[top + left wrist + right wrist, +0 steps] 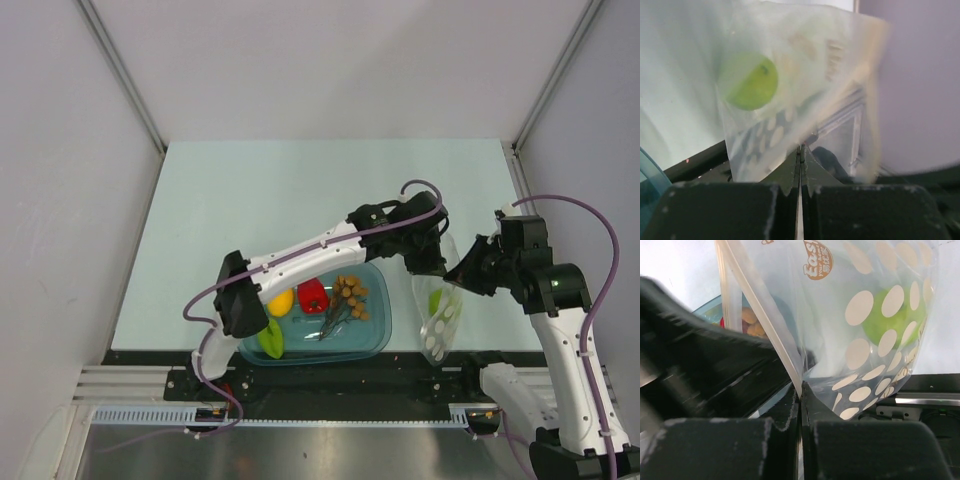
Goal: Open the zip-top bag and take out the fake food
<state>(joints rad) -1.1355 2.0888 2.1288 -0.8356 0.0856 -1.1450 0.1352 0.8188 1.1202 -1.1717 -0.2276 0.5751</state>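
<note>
1. While the teal tub (384,330) on the left holds a yellow fruit (282,300), a red piece (313,296), a green piece (270,341) and the orange-brown bunch (349,295), the real action is just off its right wall.
2. Moving right, the left gripper (432,262) is stretched across above the tub's far corner. Its wrist view shows the fingers pressed tight together with a fold of clear plastic pinched between them.
3. Next comes the zip-top bag (440,325), just beside the tub. Its top is held up between the two arms and its dotted end trails toward the bases. One green fruit (436,300) sits inside it, plain to see through the plastic in both wrist views.
4. Furthest right, the right gripper (466,272) is clamped shut too, biting the bag right by the zip strip.
5. My read: this is the opening-and-emptying stage, with that one fruit in the bag as the piece left to remove. Whether the seal is parted I cannot tell from these views.
6. The next move calls for drawing the two pinched lips apart. Then one arm should hold the bag steady while the fruit is tipped or plucked out toward the tub.
</note>
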